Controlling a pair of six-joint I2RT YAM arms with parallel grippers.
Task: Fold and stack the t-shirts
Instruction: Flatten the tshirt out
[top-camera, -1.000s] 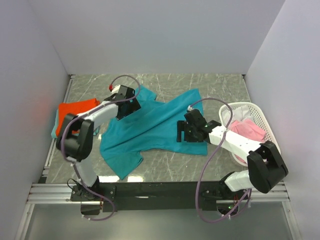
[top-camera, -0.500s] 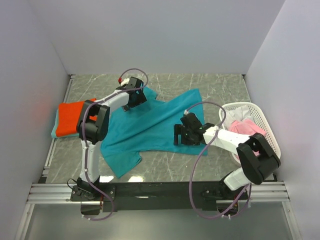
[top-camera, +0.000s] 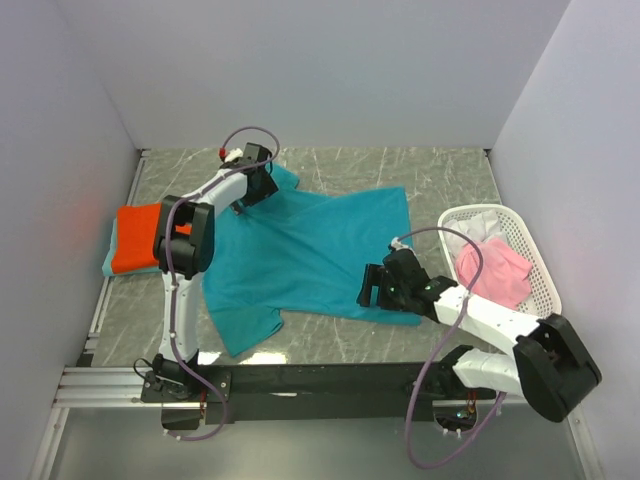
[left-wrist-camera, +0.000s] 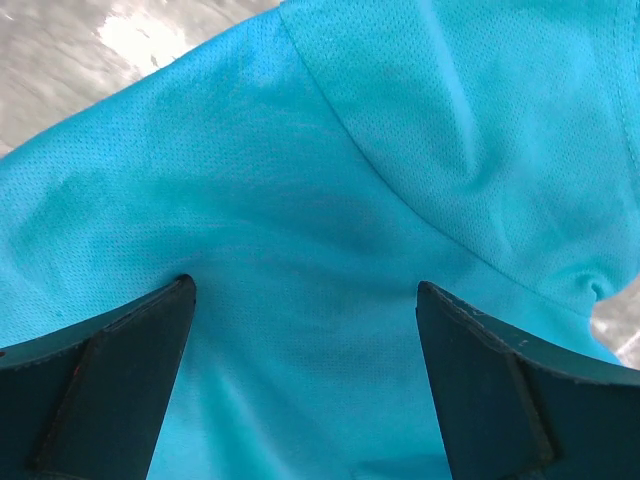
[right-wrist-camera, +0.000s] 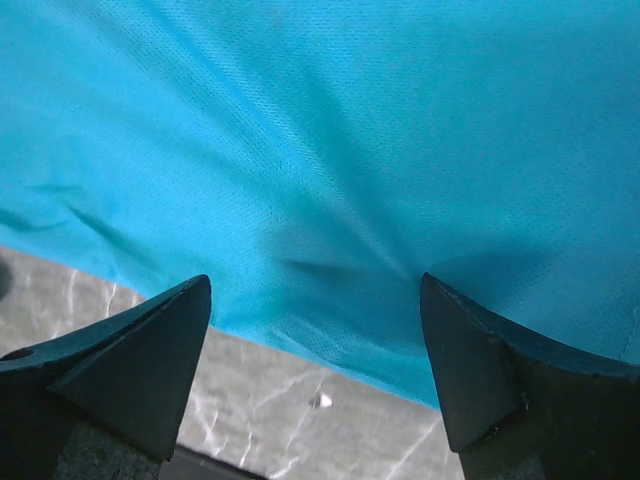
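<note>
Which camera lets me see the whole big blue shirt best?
The top camera. The teal-blue t-shirt lies spread out nearly whole there, with only small bits under the arms. The left wrist camera shows only a close patch with a seam; the right wrist camera shows only its edge over the gray table.

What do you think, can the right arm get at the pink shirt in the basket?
Probably yes: the right gripper is open, and the pink shirt lies uncovered in the open basket right beside that arm.

The t-shirt (top-camera: 300, 255) is teal-blue (finely dotted weave), the folded shirt (top-camera: 135, 238) orange-red, the basket (top-camera: 535, 262) white.
</note>
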